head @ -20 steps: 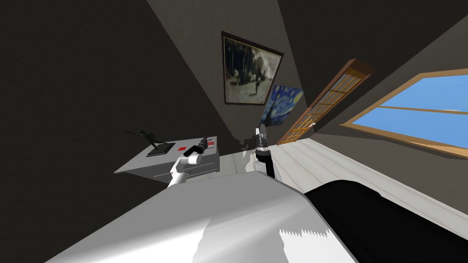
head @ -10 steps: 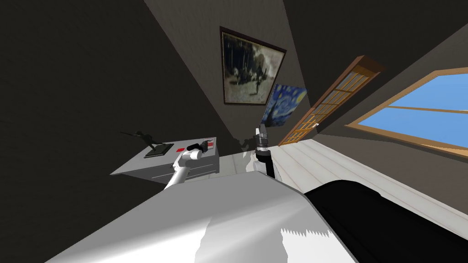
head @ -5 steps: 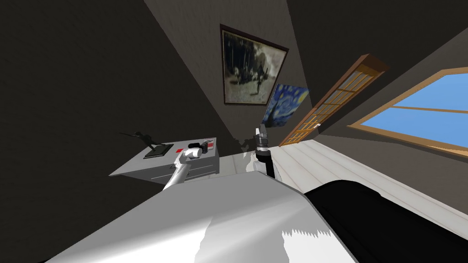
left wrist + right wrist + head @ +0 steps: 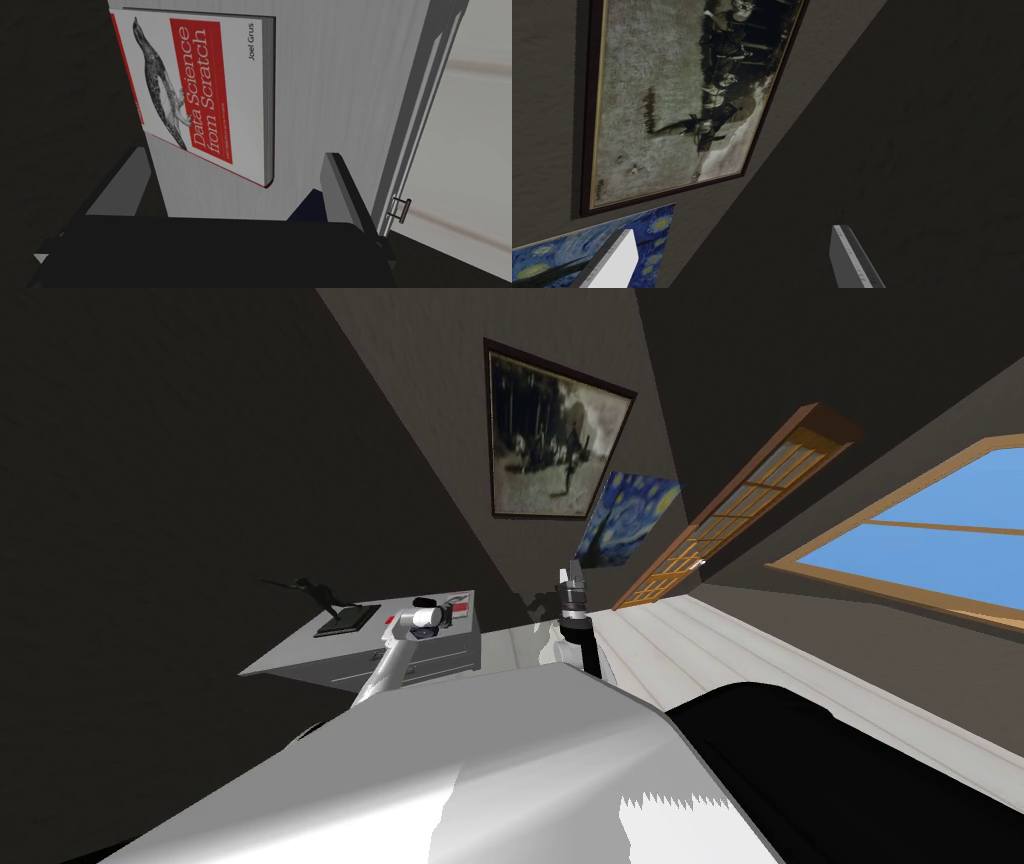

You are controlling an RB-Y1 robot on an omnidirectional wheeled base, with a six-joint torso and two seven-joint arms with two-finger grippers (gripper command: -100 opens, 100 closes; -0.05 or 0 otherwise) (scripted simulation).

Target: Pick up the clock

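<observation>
A grey cabinet [image 4: 300, 653] stands at my left, and my left gripper [image 4: 437, 616] hovers over its top. In the left wrist view the left gripper [image 4: 235, 152] is open above the pale cabinet top [image 4: 320, 90]. A small dark blue thing [image 4: 309, 206] peeks out over the gripper body, just inside one finger [image 4: 340, 190]; I cannot tell whether it is the clock. In the head view a small red patch [image 4: 388, 618] lies on the top beside my left wrist. My right gripper [image 4: 572, 573] is raised in front of my chest, and its own view shows the right gripper [image 4: 732, 230] open and holding nothing.
A red and white book [image 4: 200, 90] lies flat on the cabinet top just beyond my left fingers. A dark statuette [image 4: 325, 598] on a flat base stands at the far end. A drawer handle [image 4: 400, 207] shows on the cabinet front. Pale floor [image 4: 720, 648] lies to the right.
My left forearm has reached further over the cabinet top and the wrist has turned, bringing the gripper down beside the book. The right arm has stayed put. My head view has shifted slightly.
</observation>
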